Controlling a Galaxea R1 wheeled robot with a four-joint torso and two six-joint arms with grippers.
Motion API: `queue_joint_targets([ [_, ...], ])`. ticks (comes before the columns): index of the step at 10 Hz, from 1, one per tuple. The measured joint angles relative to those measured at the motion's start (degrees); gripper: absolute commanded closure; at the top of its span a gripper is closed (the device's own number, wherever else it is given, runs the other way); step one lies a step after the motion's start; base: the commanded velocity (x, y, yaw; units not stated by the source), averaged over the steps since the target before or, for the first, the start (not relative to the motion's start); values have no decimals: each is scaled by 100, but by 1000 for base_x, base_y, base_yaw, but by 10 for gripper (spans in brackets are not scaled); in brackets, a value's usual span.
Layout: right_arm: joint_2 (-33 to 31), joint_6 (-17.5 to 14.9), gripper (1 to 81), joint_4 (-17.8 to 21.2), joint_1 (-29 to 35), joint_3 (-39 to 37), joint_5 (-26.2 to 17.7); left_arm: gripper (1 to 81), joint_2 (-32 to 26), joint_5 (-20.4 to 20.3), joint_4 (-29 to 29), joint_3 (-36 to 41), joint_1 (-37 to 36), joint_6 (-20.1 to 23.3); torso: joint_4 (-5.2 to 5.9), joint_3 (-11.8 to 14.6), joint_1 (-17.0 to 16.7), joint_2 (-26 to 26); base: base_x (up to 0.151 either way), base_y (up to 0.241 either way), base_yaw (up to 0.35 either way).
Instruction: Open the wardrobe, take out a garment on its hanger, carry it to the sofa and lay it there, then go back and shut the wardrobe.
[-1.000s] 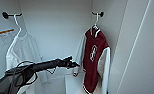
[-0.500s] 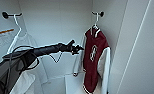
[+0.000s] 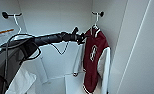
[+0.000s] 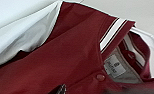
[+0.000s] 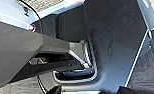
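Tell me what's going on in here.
The wardrobe stands open, and the robot's left arm reaches into it. The left gripper is up at the collar of the red jacket, which hangs on its hanger from a hook on the wall. The gripper is open and doesn't have hold of anything. A white shirt hangs at the other side.

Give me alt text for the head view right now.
The left arm reaches across the open wardrobe, its pincer at the collar of a dark red jacket with white sleeves. The jacket hangs on a white hanger from a wall hook at the right; a white shirt shows at lower left.
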Motion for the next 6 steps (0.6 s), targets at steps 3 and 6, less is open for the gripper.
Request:
queue_joint_targets([
  [3, -2, 1, 10, 0, 0, 0, 13, 10, -49, -102, -11, 111, -366, -174, -65, -2, 0, 0, 0, 0, 0],
  [6, 0, 4, 10, 5, -6, 0, 29, 10, -72, -667, -16, 4, -453, -233, -68, -2, 0, 0, 0, 0, 0],
])
